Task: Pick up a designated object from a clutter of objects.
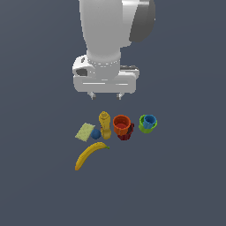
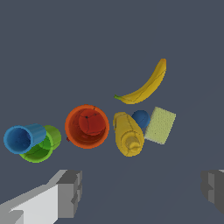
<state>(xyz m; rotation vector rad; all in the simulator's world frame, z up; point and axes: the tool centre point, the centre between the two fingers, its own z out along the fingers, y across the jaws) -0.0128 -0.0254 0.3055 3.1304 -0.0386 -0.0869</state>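
Robot arm, white, thick-bodied: hangs straight down over the scene, wrist pointing at the dark grey-blue floor, well above the clutter.

Gripper, white body with two short grey fingers: fingers spread wide and empty; in the wrist view the two finger blocks sit far apart, nothing between them. It hovers above and just behind the yellow bottle, clear of every item.

Banana, long curved yellow fruit: lies flat in front of the yellow bottle, one tip close to the blue ball.

Yellow bottle, plastic with narrow neck: landmark of the group, at its middle.

Orange cup, round open plastic: just beside the yellow bottle on the exterior view's right; a red cup sits partly behind or under it, touching it.

Green cup with a blue cup lying in it: beyond the orange cup, farthest from the yellow bottle.

Pad, small flat square, pale yellow-green, speckled like sponge: lies flat on the floor on the exterior view's left of the yellow bottle, untouched.

Ball, small blue sphere: wedged between the pad and the yellow bottle, close to both.
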